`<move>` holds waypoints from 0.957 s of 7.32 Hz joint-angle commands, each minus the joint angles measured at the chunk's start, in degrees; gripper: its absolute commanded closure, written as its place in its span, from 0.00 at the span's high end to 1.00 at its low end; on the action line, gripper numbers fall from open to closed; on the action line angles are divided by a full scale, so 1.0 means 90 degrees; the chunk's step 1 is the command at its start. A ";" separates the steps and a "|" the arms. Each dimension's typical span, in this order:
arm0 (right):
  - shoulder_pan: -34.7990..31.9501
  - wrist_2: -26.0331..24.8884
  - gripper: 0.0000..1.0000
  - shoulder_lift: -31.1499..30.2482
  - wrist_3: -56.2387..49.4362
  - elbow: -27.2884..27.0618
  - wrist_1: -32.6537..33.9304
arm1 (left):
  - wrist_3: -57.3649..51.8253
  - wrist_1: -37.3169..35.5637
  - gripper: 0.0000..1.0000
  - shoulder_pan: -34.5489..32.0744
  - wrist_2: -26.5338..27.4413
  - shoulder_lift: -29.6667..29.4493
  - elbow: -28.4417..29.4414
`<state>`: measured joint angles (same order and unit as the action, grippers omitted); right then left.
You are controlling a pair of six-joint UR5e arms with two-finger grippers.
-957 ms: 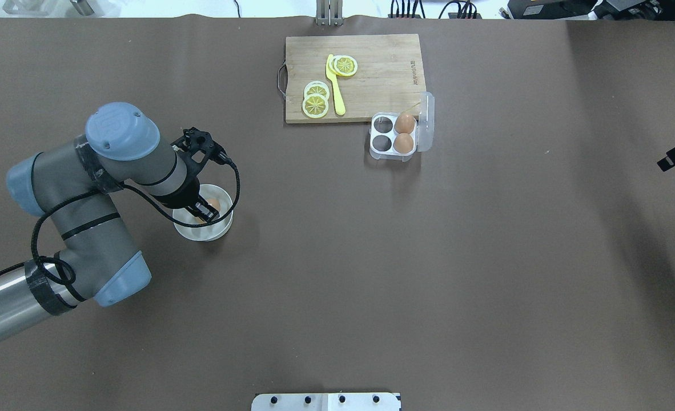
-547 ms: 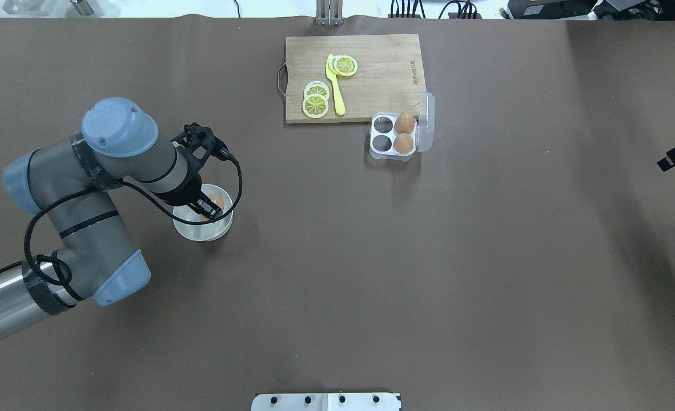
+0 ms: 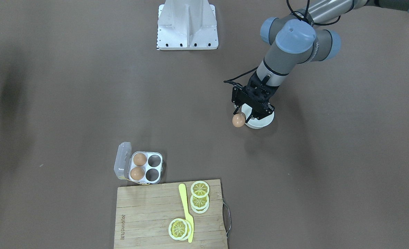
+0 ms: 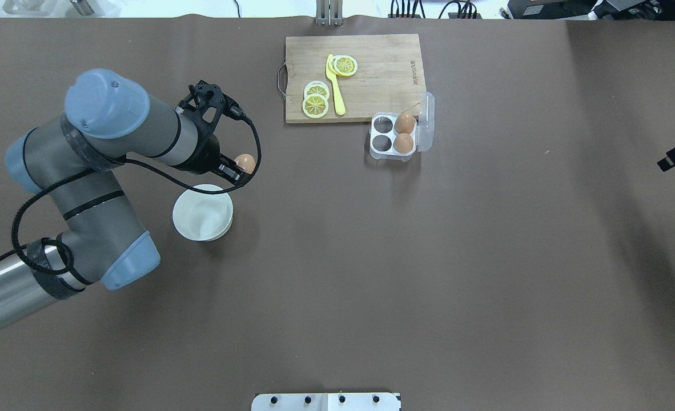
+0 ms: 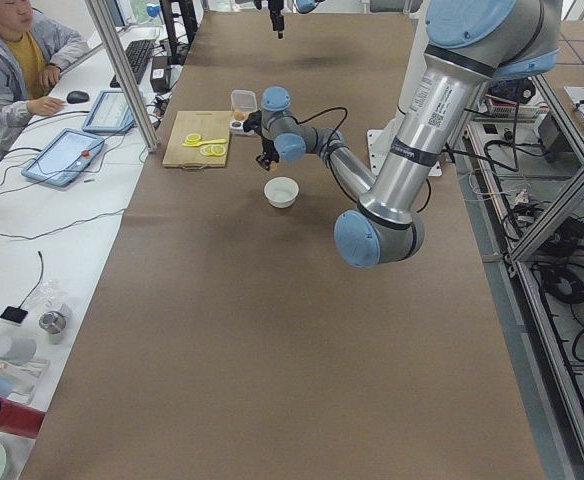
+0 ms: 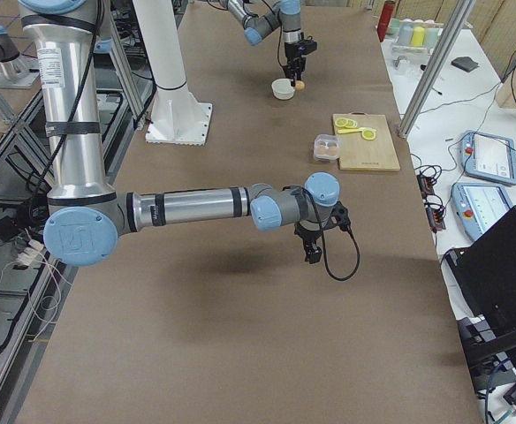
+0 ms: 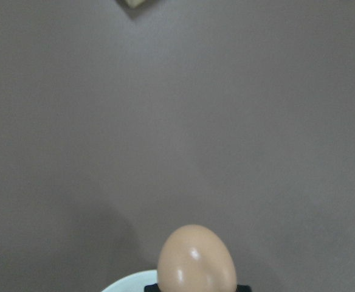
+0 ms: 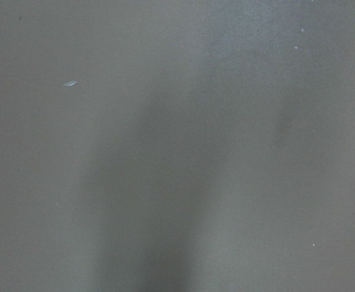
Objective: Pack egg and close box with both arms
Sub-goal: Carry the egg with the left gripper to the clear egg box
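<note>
My left gripper (image 4: 238,169) is shut on an orange-brown egg (image 4: 245,162) and holds it in the air just past the far right rim of the round white bowl (image 4: 203,220). The egg also shows in the front view (image 3: 238,120) and low in the left wrist view (image 7: 197,260). The box (image 4: 392,156) sits open by the cutting board's near right corner, with its clear lid (image 4: 426,121) upright. Two brown eggs (image 4: 404,133) fill its right cells and the two left cells (image 4: 381,133) are empty. The right gripper (image 6: 312,253) hovers over bare table far right; I cannot tell if it is open.
A wooden cutting board (image 4: 383,74) at the far middle carries lemon slices (image 4: 316,100) and a yellow knife (image 4: 335,85). The bowl now looks empty. The robot's base plate (image 4: 326,401) is at the near edge. A brown mat covers the table.
The left gripper has lifted the egg out of the bowl and carried it up, away from the robot and to the right. The right arm has not moved.
</note>
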<state>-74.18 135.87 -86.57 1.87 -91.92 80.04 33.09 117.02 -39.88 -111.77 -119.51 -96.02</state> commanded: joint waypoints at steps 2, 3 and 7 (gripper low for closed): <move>0.0009 0.0030 1.00 0.0000 0.0008 0.0037 0.0003 | 0.0131 0.2948 0.00 0.0133 0.0998 -0.0907 0.2203; 0.0009 0.0050 1.00 0.0000 0.0008 0.0047 0.0003 | 0.0131 0.2954 0.00 0.0260 0.1254 -0.1346 0.2453; 0.0009 0.0391 1.00 0.0049 -0.0002 0.0261 -0.0026 | 0.0160 0.3564 0.00 0.0905 0.3012 -0.2424 0.3371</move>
<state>-74.09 138.69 -86.22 1.85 -90.00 79.84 34.35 145.47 -33.09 -88.42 -139.64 -68.01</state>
